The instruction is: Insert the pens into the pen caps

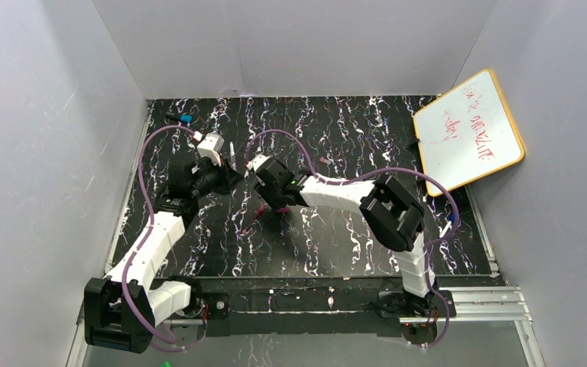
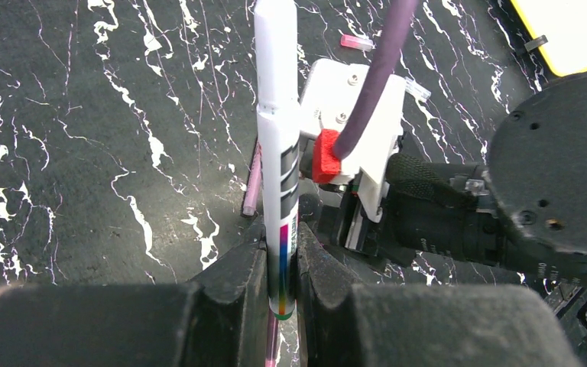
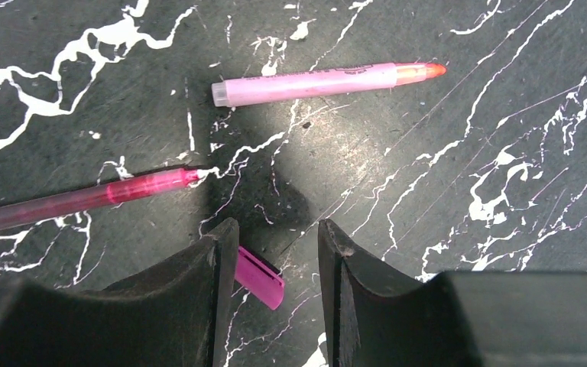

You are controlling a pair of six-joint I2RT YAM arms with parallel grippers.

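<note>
My left gripper (image 2: 281, 275) is shut on a whitish pen (image 2: 277, 153) with a green end, which sticks straight out from the jaws above the table. In the top view the left gripper (image 1: 228, 174) sits just left of my right gripper (image 1: 279, 205). The right gripper (image 3: 278, 229) points down at the table with its jaws apart. A short magenta pen cap (image 3: 261, 278) lies on the table between them, against the left finger, ungripped. A pink pen (image 3: 313, 82) with an orange-red tip lies beyond it. A magenta pen (image 3: 84, 199) lies to the left.
A yellow-framed whiteboard (image 1: 468, 131) leans at the back right. A small blue-and-black item (image 1: 183, 118) lies at the back left. A small pink cap (image 2: 355, 42) and a clear one (image 2: 419, 90) lie beyond the right wrist. Grey walls enclose the dark marbled table (image 1: 336, 245).
</note>
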